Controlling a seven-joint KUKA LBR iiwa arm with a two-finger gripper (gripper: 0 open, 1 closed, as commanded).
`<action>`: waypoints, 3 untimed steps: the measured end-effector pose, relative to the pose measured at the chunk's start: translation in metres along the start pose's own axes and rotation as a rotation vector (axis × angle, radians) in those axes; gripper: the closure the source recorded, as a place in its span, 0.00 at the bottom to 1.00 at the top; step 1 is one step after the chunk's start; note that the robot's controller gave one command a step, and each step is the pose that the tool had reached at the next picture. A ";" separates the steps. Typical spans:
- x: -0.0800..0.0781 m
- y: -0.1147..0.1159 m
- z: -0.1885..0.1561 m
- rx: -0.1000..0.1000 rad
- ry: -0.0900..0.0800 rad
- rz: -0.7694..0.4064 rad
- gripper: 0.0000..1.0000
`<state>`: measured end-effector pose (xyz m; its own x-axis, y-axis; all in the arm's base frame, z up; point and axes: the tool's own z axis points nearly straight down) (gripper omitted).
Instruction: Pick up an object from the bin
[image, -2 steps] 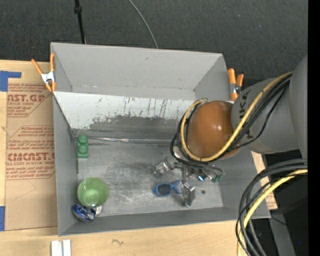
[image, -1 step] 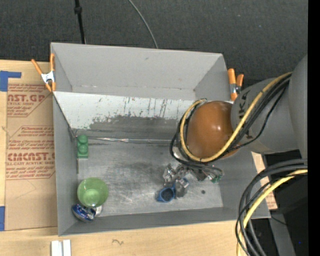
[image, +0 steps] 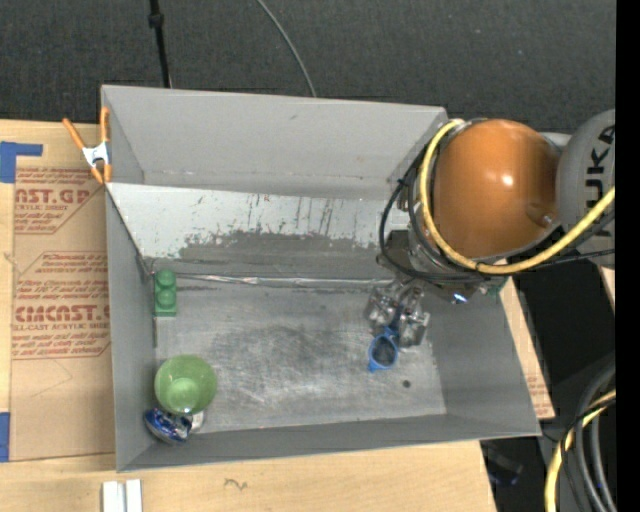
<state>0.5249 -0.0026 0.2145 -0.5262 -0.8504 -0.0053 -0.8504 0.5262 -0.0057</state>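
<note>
My gripper (image: 398, 322) reaches down into the right part of the bin, under the orange dome of the wrist. A small blue thing (image: 382, 353) lies on the bin floor right at its lower tip, touching it or just below it. I cannot see whether the gripper grasps it.
A small green block (image: 165, 294) stands by the left wall. In the near left corner a round green cup-like thing (image: 185, 384) rests beside a blue and silver crumpled thing (image: 167, 426). The arm fills the space above the bin's right wall.
</note>
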 end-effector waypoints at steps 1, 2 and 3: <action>0.006 -0.063 0.053 -0.008 0.002 -0.447 1.00; -0.018 -0.044 0.062 -0.010 -0.001 -0.733 1.00; -0.015 -0.054 -0.041 0.001 -0.001 -0.721 1.00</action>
